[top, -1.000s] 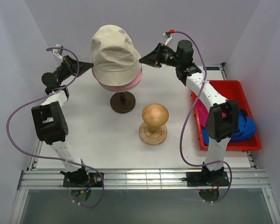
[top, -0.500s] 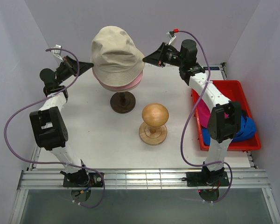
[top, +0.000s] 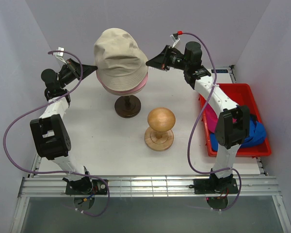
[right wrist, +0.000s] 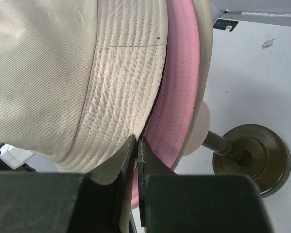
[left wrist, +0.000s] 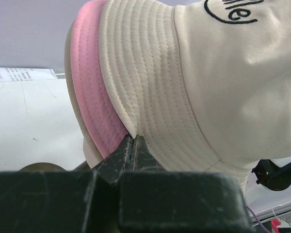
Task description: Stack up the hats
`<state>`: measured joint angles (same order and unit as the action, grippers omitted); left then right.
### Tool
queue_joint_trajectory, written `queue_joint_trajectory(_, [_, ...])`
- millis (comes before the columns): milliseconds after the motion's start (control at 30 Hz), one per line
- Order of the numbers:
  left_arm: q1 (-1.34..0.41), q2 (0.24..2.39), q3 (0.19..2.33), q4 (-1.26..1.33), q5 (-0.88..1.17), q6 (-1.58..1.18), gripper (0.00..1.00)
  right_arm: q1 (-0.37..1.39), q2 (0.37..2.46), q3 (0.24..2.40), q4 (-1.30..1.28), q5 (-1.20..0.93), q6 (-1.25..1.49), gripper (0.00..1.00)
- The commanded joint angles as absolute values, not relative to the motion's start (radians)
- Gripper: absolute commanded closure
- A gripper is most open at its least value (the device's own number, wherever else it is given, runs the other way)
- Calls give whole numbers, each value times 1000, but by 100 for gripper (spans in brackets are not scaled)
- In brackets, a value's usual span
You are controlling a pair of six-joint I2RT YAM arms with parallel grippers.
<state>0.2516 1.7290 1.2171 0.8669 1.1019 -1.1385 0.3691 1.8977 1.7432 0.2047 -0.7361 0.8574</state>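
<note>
The beige bucket hat (top: pixel 119 53) sits over the light pink bucket hat (top: pixel 139 86) on a head form at the back of the table. My left gripper (top: pixel 94 68) is shut on the beige brim (left wrist: pixel 150 92) at the hat's left side, and pink brim (left wrist: pixel 89 87) shows just beneath. My right gripper (top: pixel 147 63) is shut on the beige brim (right wrist: pixel 121 82) at the right side, with the pink hat (right wrist: pixel 179 82) beside it. A magenta cap (top: pixel 208 119) and a blue cap (top: pixel 254 132) lie in the red bin (top: pixel 233 87).
The hats' head form stands on a dark round stand (top: pixel 127 107), whose base (right wrist: pixel 254 155) also shows in the right wrist view. A bare wooden head form (top: pixel 161 120) on a round base stands near the table's middle. The red bin sits at the right edge, partly behind my right arm.
Both grippers stay shut on the beige brim. The hat swayed slightly right and came back. My left arm's elbow has shifted a little to the left.
</note>
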Motion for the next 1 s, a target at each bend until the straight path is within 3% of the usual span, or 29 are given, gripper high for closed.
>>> queue_joint_trajectory(0, [265,1720,1190,744,1144,-1109,100,367,1907,1763,101,-718,804,92])
queue_joint_trajectory(433, [264,1657,1259,621,1135,-1177,100,391,1888,1782,78,-695,793,92])
queue_joint_trajectory(633, [267,1673,1327,313,1065,-970,100,382,1875,1734,54,-670,755,92])
queue_joint_trajectory(967, [278,1701,1304,195,1000,-853,100,331,1858,1602,80,-663,736,92])
